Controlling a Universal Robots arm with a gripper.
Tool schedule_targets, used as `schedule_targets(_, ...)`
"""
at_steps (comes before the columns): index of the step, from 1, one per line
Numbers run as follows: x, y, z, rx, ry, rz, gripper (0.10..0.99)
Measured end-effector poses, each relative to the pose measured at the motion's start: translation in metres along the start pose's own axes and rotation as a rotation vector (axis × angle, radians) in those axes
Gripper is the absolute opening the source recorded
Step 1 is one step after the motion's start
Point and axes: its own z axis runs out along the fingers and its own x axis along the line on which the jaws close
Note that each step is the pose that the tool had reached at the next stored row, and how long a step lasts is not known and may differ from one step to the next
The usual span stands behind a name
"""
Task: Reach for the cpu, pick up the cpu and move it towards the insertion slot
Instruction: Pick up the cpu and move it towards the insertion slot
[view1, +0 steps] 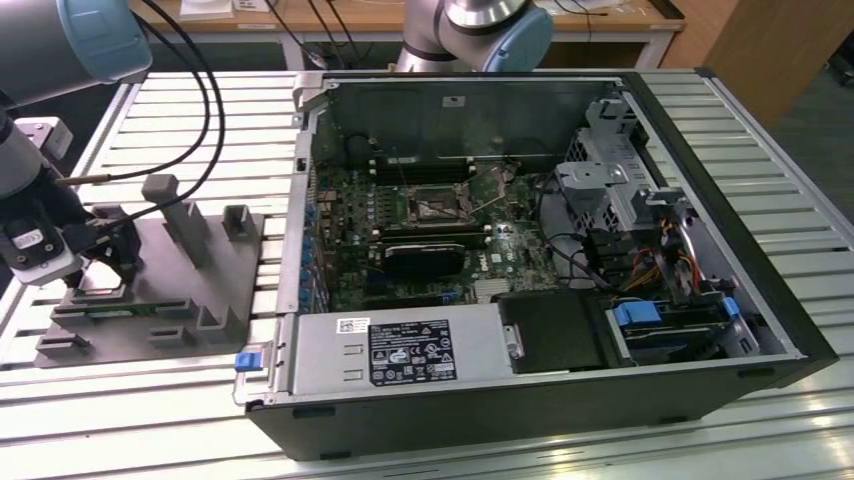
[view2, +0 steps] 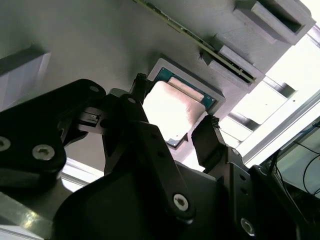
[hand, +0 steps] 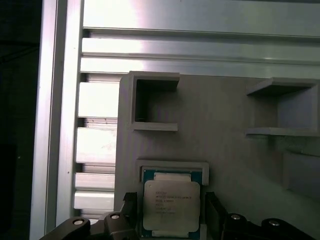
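The cpu (hand: 171, 205) is a pale square chip lying flat in a framed recess of the grey fixture (hand: 225, 150); the second wrist view also shows the cpu (view2: 172, 107) there. My gripper (hand: 170, 200) is lowered over it, open, with one black finger (hand: 131, 206) on each side of the chip and small gaps left. In the exterior view the gripper (view1: 94, 262) is at the left, down on the fixture (view1: 147, 300). The insertion slot (view1: 434, 205) is the metal-framed socket on the motherboard inside the open computer case.
The open computer case (view1: 694, 230) fills the exterior view's middle and right, with a black finned module (view1: 427, 255) by the socket and a power supply (view1: 400, 350) in front. Upright grey posts (view1: 167, 200) rise from the fixture. All rests on a slatted metal table (view1: 187, 100).
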Motion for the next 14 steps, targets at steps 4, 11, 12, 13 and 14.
schedule_targets(4,0.0000,0.0010,0.0002,0.000,0.0000,0.000,0.647)
schedule_targets(11,0.0000,0.0022,0.0004,0.000,0.0002,0.002,0.647)
schedule_targets(12,0.0000,0.0022,0.0005,0.000,0.0000,0.005,0.647)
schedule_targets(13,0.0000,0.0023,0.0005,0.000,-0.0001,0.009,0.647)
schedule_targets(14,0.0000,0.0023,0.0005,0.000,-0.0002,0.011,0.647)
